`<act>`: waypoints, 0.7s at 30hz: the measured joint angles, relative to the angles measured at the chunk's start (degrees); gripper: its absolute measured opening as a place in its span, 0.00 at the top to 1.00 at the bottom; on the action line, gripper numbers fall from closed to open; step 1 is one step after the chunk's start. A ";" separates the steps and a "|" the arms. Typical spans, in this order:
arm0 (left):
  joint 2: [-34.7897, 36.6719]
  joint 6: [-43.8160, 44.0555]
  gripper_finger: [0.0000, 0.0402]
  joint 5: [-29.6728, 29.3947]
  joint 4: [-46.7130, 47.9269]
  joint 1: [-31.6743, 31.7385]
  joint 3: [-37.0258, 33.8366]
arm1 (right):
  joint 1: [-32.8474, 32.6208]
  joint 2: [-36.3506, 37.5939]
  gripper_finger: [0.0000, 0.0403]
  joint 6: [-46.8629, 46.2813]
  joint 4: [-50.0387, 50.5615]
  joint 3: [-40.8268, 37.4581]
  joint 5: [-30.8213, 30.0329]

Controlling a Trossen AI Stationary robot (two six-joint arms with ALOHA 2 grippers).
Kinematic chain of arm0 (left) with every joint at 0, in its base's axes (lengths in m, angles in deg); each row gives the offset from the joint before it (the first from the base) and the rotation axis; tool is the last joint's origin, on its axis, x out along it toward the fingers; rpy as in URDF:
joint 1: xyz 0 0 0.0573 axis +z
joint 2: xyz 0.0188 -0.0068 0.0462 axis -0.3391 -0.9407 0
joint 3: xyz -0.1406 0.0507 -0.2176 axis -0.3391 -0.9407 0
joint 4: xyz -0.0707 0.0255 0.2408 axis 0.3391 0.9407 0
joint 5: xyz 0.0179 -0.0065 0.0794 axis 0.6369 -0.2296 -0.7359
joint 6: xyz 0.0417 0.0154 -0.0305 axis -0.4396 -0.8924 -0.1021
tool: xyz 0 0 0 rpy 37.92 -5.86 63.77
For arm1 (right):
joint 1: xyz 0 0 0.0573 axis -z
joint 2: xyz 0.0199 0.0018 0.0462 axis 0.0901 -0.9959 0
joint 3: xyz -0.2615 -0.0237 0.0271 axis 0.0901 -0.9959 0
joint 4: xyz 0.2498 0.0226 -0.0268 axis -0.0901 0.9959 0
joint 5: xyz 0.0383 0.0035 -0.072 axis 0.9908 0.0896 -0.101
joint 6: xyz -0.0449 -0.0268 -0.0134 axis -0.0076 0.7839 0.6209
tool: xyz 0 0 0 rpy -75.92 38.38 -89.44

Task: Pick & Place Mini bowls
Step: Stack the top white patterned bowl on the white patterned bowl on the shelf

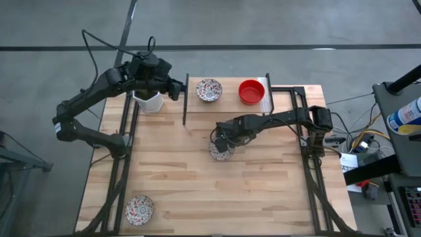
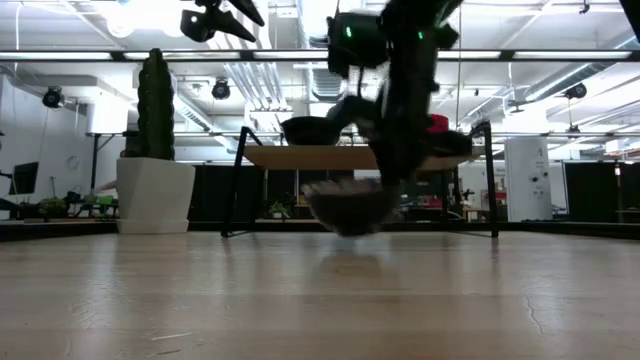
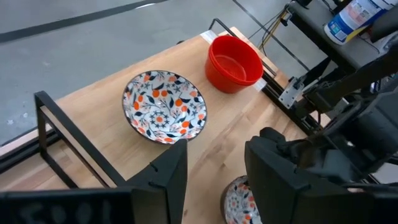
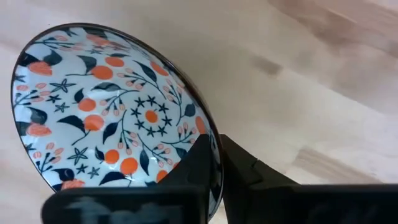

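A white mini bowl with an orange and dark floral pattern is held over mid-table, with my right gripper shut on it. On the raised wooden shelf at the far side rest another floral mini bowl and a red mini bowl. A third floral mini bowl lies at the near left corner. My left gripper hangs open, high above the shelf's left end, touching nothing. My right gripper pinches the floral bowl's rim, one finger inside the bowl and one outside. The fingers come from above, pointing steeply down. The bowl tilts in the hold; its underside is a little above the table, clear of the wood.
A white pot with a tall green cactus stands at the far left, under my left arm. The shelf's black frame posts rise at its ends. Bare wood spreads across the table's near half.
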 joint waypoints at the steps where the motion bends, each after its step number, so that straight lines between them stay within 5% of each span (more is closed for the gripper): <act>1: 0.00 0.18 0.62 0.01 0.02 -0.26 0.00 | -0.28 0.18 0.97 0.06 -0.03 1.10 -0.10; 7: 0.00 -1.55 0.62 0.04 -0.21 -2.35 0.00 | -1.91 1.33 0.97 1.83 3.58 9.71 -5.82; 21: -0.11 -1.06 0.62 -1.59 -8.56 -4.73 0.00 | 1.83 2.79 0.98 7.46 23.09 37.54 -31.90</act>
